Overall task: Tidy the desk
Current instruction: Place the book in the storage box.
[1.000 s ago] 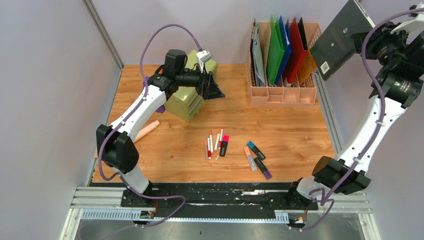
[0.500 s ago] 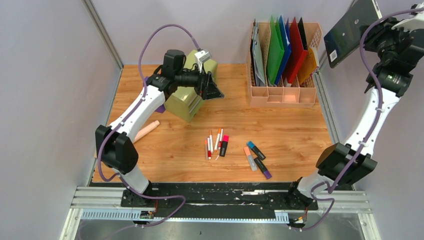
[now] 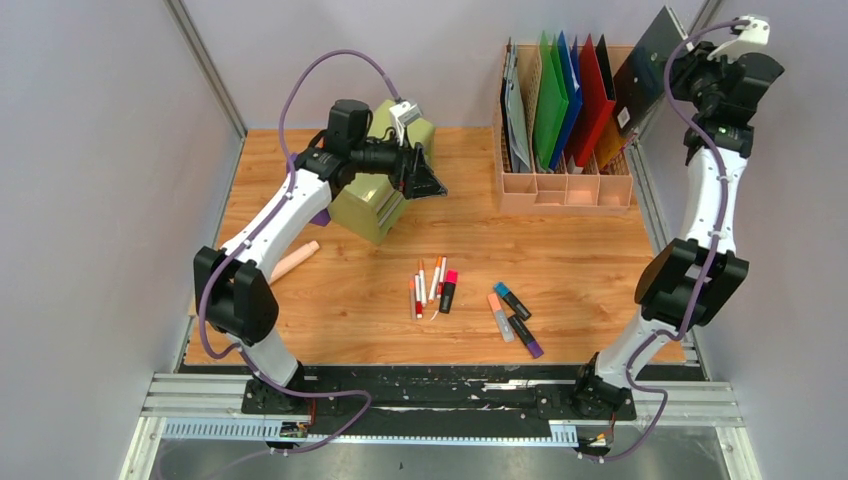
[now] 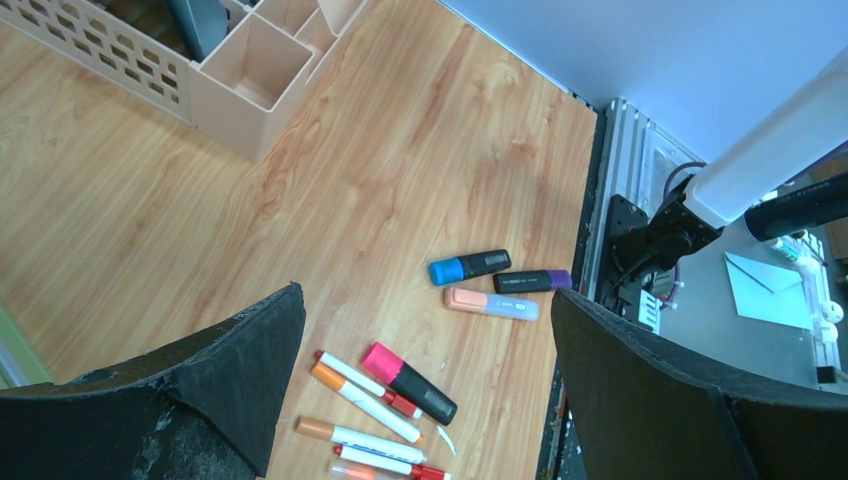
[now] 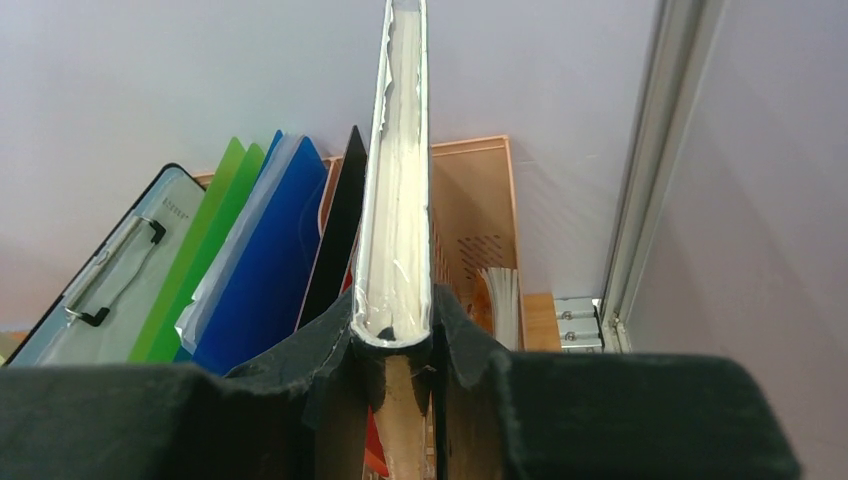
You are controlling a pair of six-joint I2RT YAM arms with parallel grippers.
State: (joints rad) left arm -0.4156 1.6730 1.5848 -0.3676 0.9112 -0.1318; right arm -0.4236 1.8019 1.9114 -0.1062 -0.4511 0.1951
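The desk (image 3: 560,250) is an orange-brown wood top with a black and silver rail (image 3: 440,385) along its near edge. My right gripper (image 3: 692,78) is shut on a black book (image 3: 648,62), held upright above the right end of the peach file rack (image 3: 565,188). In the right wrist view the book (image 5: 400,180) stands edge-on between my pads, gripper (image 5: 395,335), over the rack (image 5: 470,200). My left gripper (image 3: 425,180) is open and empty beside the olive-green drawer chest (image 3: 372,205). It also shows open in the left wrist view (image 4: 425,300).
Several marker pens (image 3: 432,285) and highlighters (image 3: 515,318) lie loose near the desk's middle front, also in the left wrist view (image 4: 370,400). A peach stick-like item (image 3: 293,262) lies at the left. Coloured folders (image 3: 560,95) and a clipboard fill the rack. Grey walls close in the sides.
My right arm has swung the black book left and down from high at the far right to just over the rack's right end. My left arm has not moved.
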